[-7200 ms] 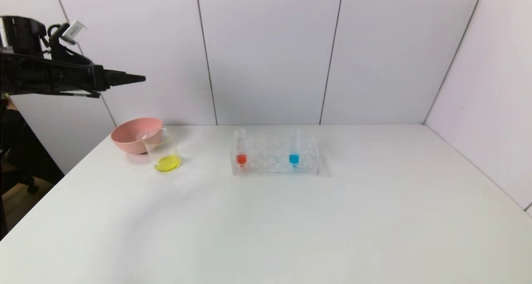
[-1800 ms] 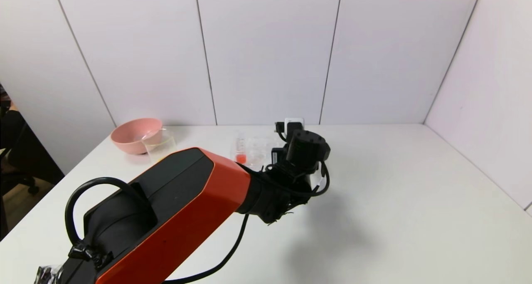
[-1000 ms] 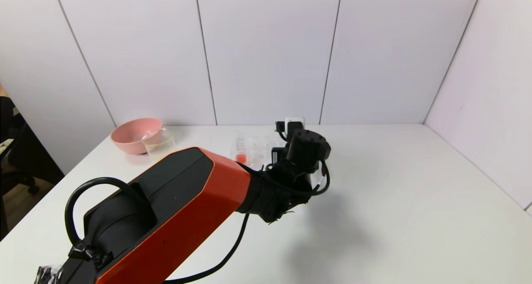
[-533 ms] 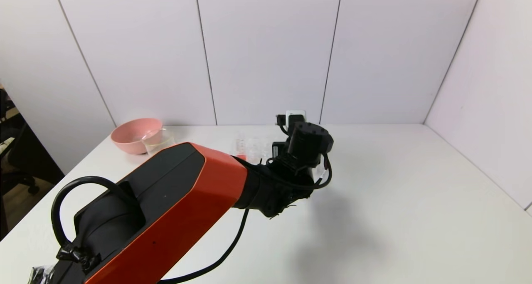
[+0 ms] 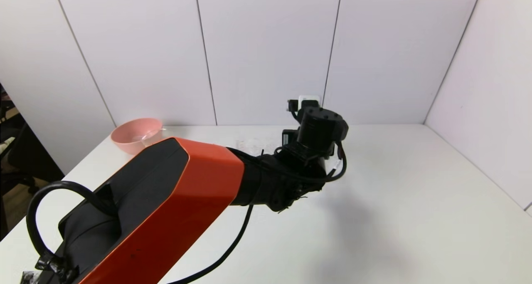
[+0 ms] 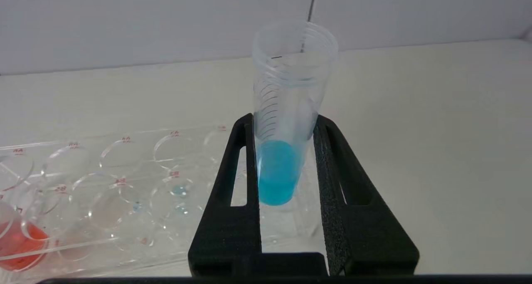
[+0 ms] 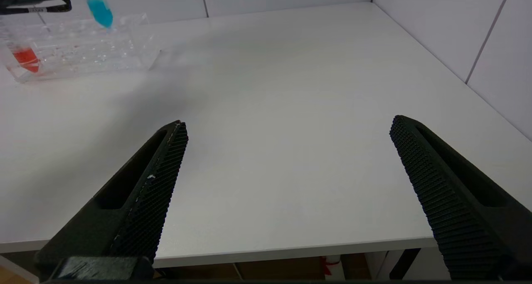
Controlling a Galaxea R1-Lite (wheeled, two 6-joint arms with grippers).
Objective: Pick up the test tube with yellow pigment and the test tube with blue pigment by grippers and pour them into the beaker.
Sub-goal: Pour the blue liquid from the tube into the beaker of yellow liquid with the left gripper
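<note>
While clamped in left tool [image 6: 284, 122], blue tube [image 6: 286, 122] (upright), above rack [image 6: 124, 180]

In the head view the left arm [image 5: 166, 201] hides the beaker and most of the rack [image 5: 253, 144].

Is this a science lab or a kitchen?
Probably a small lab bench set up for a robot: a clear tube rack, a test tube with blue pigment held by the left gripper, plain white walls.
</note>
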